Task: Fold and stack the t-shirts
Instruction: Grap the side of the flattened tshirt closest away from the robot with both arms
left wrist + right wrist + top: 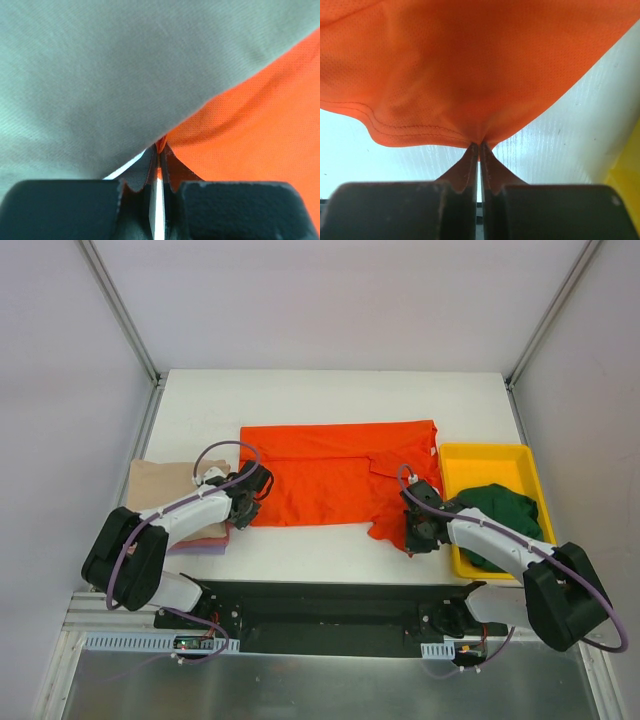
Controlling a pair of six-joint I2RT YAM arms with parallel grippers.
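Observation:
The orange-red t-shirt (330,475) lies partly folded across the middle of the white table. My left gripper (243,510) is shut on its near left corner (161,145), beside the tan shirt (100,75). My right gripper (415,538) is shut on its near right hem (480,142), just above the table. A stack of folded shirts sits at the left: tan (160,480) on top, pink and lavender (205,543) edges under it. The dark green t-shirt (500,515) lies crumpled in the yellow tray (455,462).
The yellow tray stands at the table's right edge, its side showing in the right wrist view (627,185). Grey walls and metal frame posts (120,310) surround the table. The table's front edge (330,575) runs closer to me than both grippers.

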